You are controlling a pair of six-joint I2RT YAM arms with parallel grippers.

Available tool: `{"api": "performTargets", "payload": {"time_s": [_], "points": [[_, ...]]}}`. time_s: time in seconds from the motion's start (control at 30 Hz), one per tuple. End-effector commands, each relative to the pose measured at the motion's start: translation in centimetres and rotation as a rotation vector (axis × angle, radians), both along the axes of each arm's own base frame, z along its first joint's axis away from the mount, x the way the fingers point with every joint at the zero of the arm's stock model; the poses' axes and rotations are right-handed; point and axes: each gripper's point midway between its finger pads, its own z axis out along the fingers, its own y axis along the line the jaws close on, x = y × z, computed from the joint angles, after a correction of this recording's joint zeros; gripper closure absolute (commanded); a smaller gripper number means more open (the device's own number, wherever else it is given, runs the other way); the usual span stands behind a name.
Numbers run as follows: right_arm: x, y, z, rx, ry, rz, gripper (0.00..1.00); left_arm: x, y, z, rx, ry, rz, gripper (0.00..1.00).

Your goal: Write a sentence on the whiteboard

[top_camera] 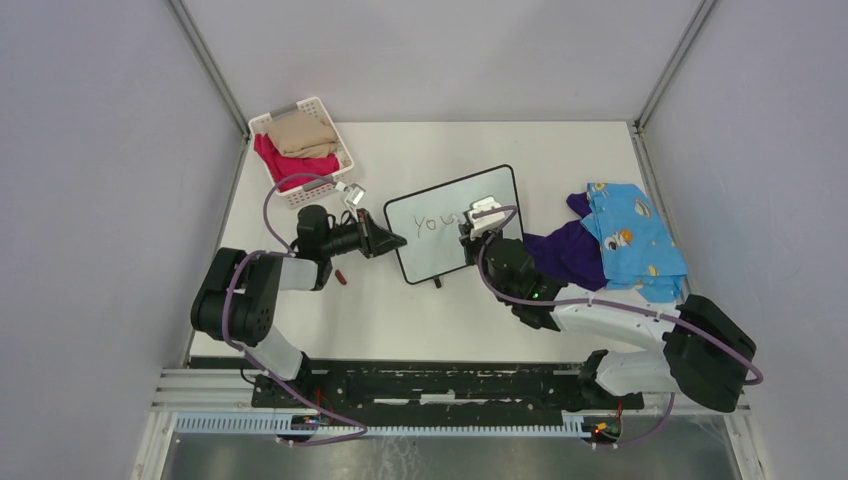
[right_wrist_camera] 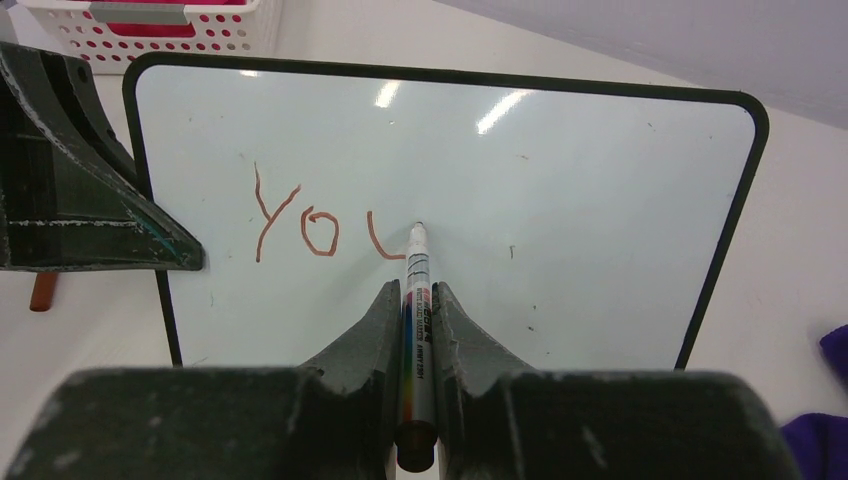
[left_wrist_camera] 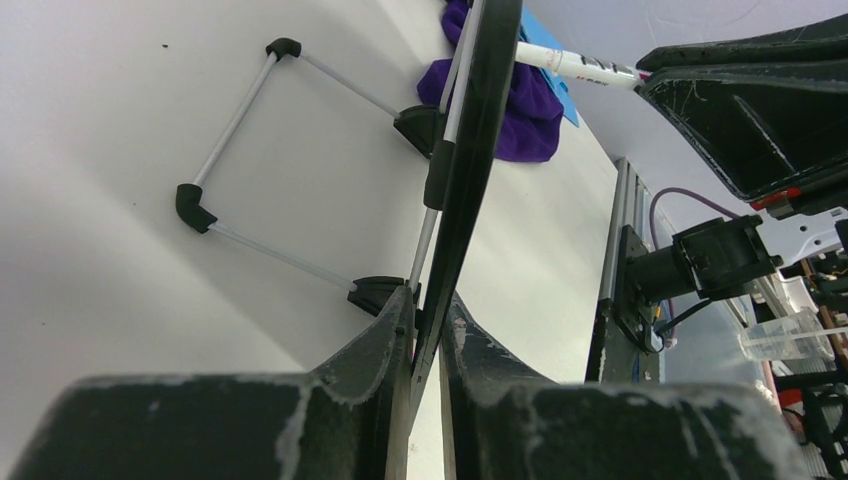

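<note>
The whiteboard [right_wrist_camera: 560, 200] reads "YO" plus an unfinished stroke in red-brown. The right gripper [right_wrist_camera: 410, 296] clamps a marker [right_wrist_camera: 418, 255], its label unreadable, with the tip on the board. The left gripper [left_wrist_camera: 428, 318] pinches the board's left edge.

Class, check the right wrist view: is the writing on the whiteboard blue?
No, the letters on the whiteboard are reddish-brown.

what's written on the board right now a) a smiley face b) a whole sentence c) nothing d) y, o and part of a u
D: the right wrist view shows a "Y", an "O" and a half-made "U" in reddish strokes on the whiteboard, with the marker tip at the end of the last stroke.
</note>
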Motion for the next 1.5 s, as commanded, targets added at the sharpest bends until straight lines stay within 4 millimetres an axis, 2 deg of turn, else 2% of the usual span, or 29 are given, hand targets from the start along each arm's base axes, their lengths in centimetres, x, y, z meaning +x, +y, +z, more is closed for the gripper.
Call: {"api": "performTargets", "payload": {"time_s": [0.0,0.27,0.47,0.73,1.0,1.47], "points": [[1.0,0.9,3.0,0.047,-0.053,-0.005,1.00,-0.1,0.2,-2.0,0.050,0.064,0.020,0.92],[1.1,1.1,3.5,0.054,-0.057,0.000,1.00,0.0,0.3,-2.0,0.054,0.062,0.021,0.92],[0.3,-0.9,4.0,0.090,-0.073,-0.030,1.00,0.0,0.3,-2.0,0.058,0.061,0.024,0.92],[1.3,-2.8,4.3,0.097,-0.079,-0.083,1.00,0.0,0.3,-2.0,0.059,0.061,0.024,0.92],[2.3,-3.1,4.1,0.102,-0.072,-0.110,1.00,0.0,0.3,-2.0,0.062,0.060,0.021,0.92],[2.7,-2.1,3.9,0.093,-0.069,-0.080,1.00,-0.2,0.1,-2.4,0.086,0.065,0.013,0.92]]}}
